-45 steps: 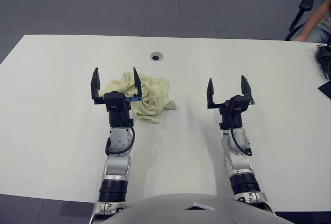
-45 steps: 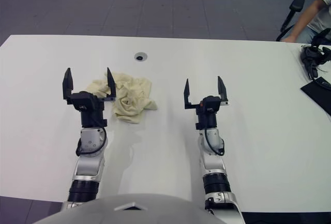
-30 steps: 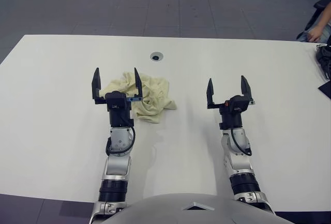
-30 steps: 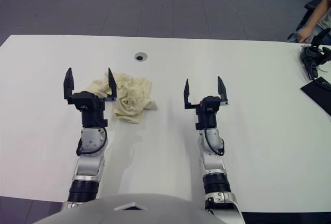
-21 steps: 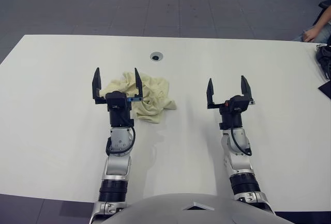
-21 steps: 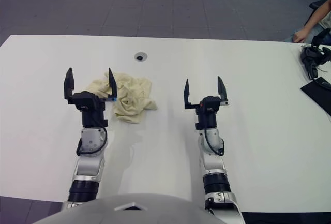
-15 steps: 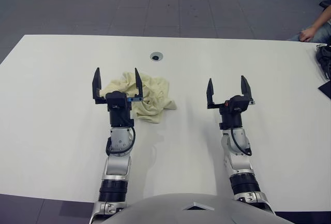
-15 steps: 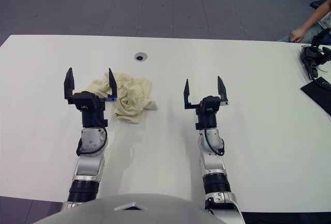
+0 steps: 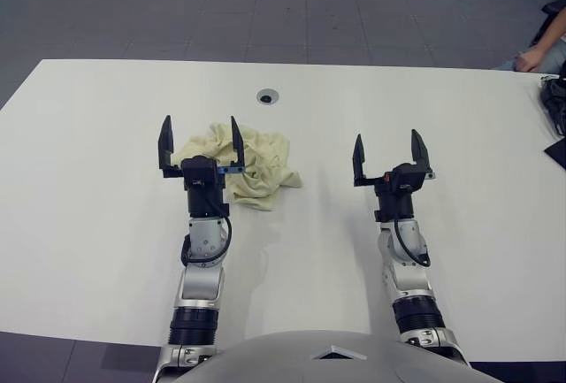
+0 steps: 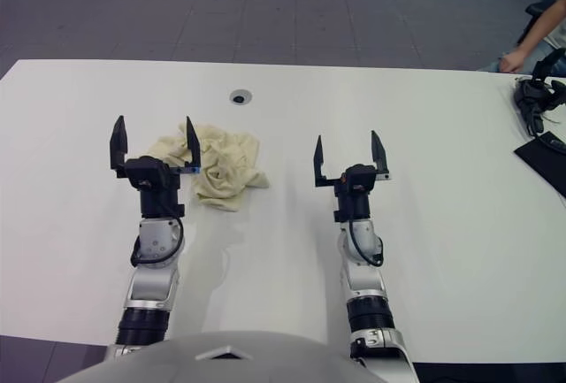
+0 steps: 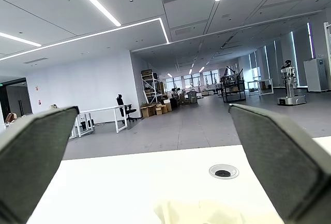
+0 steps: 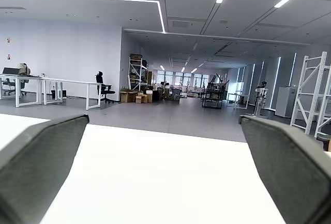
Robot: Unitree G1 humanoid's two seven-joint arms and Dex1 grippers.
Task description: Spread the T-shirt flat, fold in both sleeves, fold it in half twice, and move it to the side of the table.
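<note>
Two claws are mine to work with, and both stand with fingers spread wide, pinching nothing. My left gripper is at the near-left edge of the T-shirt; whether it touches the cloth I cannot tell. My right gripper is over the tabletop, well apart from the cloth on the gripper's left. The T-shirt lies as a crumpled pale-yellow heap on the white table, left of centre, near the round cable grommet and on my side of it.

Step in hand, as I judge it — spreading flat; no fold is begun. Procedure:

- Lower the left claw onto the heap's outer edge and pinch a single layer, not a bunched wad.
- Bring the right claw across to the opposite edge before pulling; one claw alone is likely to drag the whole pile.
- Seek a hem or shoulder seam — which part lies uppermost I cannot tell from the wrinkles.
- Draw the two edges apart, low over the surface, towards the middle of the table.

Count: T-shirt, one. Grippers, two, of two fingers each. Cable grommet, one. Table, one. Dark gear at the table's far right edge: a small cluster, number not determinable.
</note>
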